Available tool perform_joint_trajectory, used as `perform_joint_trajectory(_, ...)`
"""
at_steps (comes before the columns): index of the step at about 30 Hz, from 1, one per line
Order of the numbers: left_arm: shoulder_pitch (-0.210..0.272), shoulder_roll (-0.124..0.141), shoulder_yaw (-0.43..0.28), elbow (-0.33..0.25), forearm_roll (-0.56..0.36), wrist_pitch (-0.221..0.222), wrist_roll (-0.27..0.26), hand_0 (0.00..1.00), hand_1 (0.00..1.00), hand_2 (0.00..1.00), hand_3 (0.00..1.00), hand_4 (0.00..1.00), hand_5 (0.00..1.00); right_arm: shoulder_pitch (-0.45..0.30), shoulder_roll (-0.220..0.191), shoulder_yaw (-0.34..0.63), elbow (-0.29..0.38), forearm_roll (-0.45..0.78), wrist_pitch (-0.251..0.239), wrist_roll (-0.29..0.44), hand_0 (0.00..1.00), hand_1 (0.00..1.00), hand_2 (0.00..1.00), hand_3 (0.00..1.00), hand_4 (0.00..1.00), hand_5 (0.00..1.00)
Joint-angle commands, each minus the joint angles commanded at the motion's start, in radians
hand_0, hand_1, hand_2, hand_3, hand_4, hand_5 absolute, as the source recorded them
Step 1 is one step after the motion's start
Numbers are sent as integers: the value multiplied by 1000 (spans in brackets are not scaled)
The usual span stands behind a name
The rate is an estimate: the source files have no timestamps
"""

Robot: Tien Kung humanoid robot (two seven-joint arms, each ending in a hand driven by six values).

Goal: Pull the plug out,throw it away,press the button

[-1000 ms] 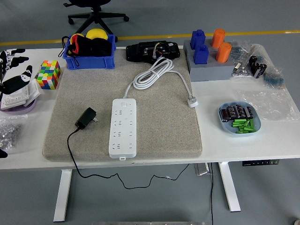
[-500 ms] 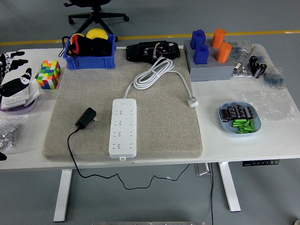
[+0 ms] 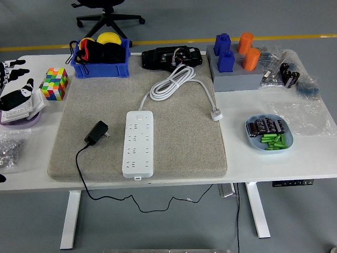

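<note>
Left hand [image 3: 13, 87] hovers, fingers spread and empty, at the table's [image 3: 274, 163] left edge; the black plug [image 3: 97, 133] lies on the mat [image 3: 184, 142] beside the strip [image 3: 138, 143].

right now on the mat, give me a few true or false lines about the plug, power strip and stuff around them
1. The black plug is seated in the white power strip. False: it lies on the grey mat to the strip's left, apart from it.
2. The strip's white cord is coiled on the mat beyond it. True.
3. The blue bin sits at the mat's far left corner. True.
4. The light blue dish of small parts is on the mat. False: it is on the bare table, right of the mat.
5. The colourful cube stands left of the mat. True.
</note>
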State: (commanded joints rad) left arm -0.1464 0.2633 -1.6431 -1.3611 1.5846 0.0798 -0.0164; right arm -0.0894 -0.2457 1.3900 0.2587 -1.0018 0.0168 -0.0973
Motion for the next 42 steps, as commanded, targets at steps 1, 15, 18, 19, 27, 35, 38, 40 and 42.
perform_joint_trajectory(1,1,0,0,0,0,0,0,775,742,671,756,613,2,0,0,-1,0,0,0,0,729,690,668,661,757,627)
perform_joint_trajectory(15,1,6,-2,1,1,2,-2,776,740,671,756,615,2,6,-7,-12,-2,6,-2,3,729,690,668,663,757,626)
perform_joint_trajectory(18,2,7,-3,0,2,2,-1,775,739,670,755,613,2,3,-8,-12,-2,6,-1,3,729,689,668,664,756,626)
perform_joint_trajectory(19,3,7,-2,0,3,2,-1,775,739,670,755,613,2,2,-7,-11,-3,6,-2,3,729,689,668,664,756,626)
perform_joint_trajectory(27,10,5,-7,-11,0,4,-3,774,738,671,754,612,2,7,-5,-10,-1,3,-2,5,728,688,667,665,758,627)
perform_joint_trajectory(35,9,7,-22,-13,5,4,-3,774,737,670,753,610,2,12,-10,-13,-4,5,-2,5,729,688,667,664,757,627)
perform_joint_trajectory(38,9,8,-22,-15,7,5,-3,774,737,670,753,610,2,12,-10,-12,-5,5,-4,5,729,688,667,664,757,627)
perform_joint_trajectory(40,10,9,-24,-17,7,5,-4,774,737,670,753,610,2,13,-9,-11,-5,5,-6,6,729,688,667,664,757,627)
perform_joint_trajectory(42,11,9,-26,-18,8,5,-3,773,736,671,753,609,2,14,-9,-11,-4,5,-6,6,729,688,667,663,757,627)
